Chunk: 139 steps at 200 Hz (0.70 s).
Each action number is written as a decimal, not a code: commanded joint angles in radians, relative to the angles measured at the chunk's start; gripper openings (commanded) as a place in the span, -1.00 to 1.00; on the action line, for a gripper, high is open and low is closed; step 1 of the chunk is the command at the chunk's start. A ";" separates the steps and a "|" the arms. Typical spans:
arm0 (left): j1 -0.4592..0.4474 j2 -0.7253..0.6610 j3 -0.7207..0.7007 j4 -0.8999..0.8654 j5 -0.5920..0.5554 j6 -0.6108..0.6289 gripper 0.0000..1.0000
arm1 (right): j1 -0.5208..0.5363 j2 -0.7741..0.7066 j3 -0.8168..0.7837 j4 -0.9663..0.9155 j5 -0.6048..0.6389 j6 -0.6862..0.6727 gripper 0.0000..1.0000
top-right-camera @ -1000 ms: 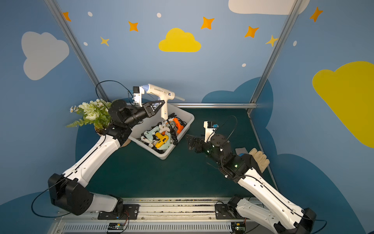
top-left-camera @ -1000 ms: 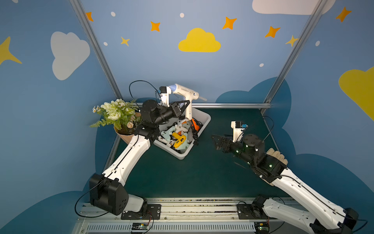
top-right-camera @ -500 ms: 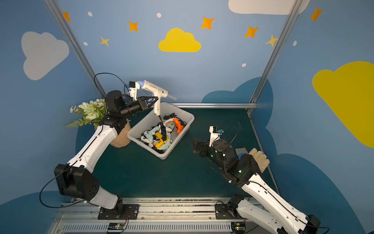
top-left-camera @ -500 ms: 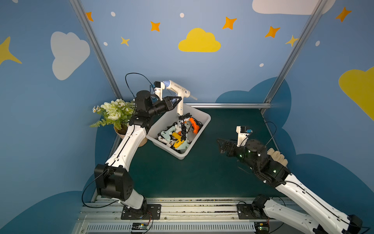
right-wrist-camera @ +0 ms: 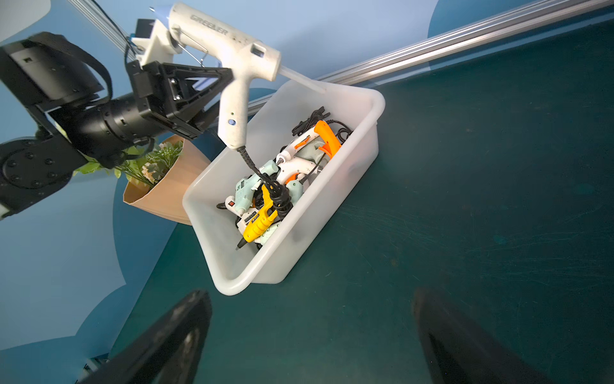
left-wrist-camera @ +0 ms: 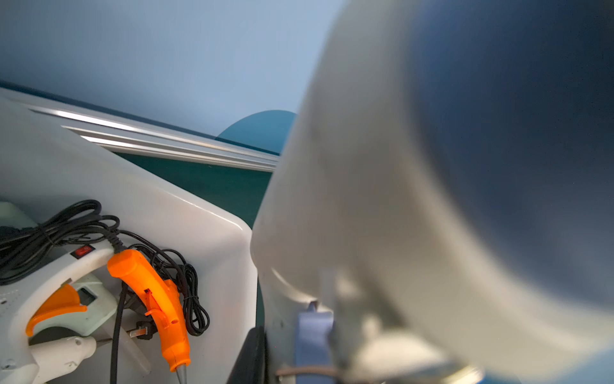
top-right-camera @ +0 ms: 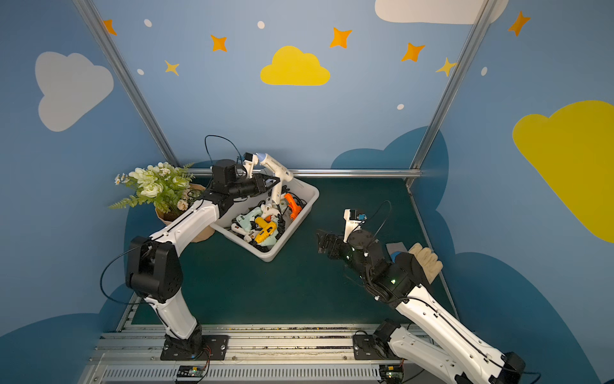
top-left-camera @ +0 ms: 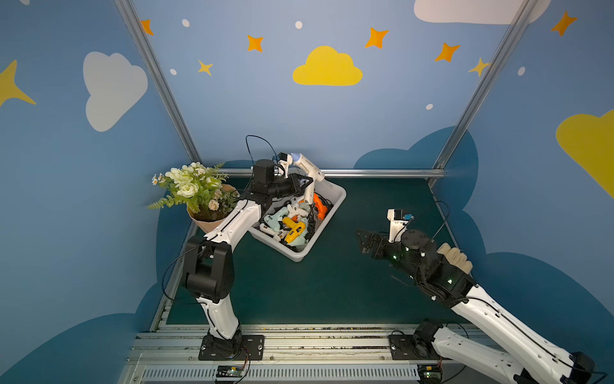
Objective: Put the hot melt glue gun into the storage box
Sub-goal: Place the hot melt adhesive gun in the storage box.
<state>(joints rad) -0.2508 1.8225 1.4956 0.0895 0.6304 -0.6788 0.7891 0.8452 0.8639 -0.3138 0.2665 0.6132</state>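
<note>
One white hot melt glue gun is held aloft. At least five more glue guns, one yellow gun and one orange gun among them, lie tangled in the single storage box. There is also one flower pot and one glove.

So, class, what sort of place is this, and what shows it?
Probably a robot test booth, not a workshop: left arm and right arm bolted to a metal rail, cloud-and-star wall panels around, a storage box of glue guns on a green mat.
</note>
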 commanded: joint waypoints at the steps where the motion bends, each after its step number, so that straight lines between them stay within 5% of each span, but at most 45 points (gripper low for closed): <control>1: 0.004 0.017 0.058 -0.010 -0.004 0.011 -0.94 | -0.001 -0.022 -0.007 -0.027 0.021 0.010 0.97; 39: 0.008 0.096 0.131 -0.196 -0.033 0.030 -0.94 | -0.001 -0.032 -0.022 -0.021 0.032 0.013 0.97; 139: 0.013 0.395 0.409 -0.345 0.069 0.048 -0.94 | -0.001 -0.025 -0.025 -0.016 0.019 0.020 0.97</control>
<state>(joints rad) -0.2401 2.1830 1.8229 -0.2058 0.6559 -0.6754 0.7891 0.8257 0.8505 -0.3199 0.2802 0.6266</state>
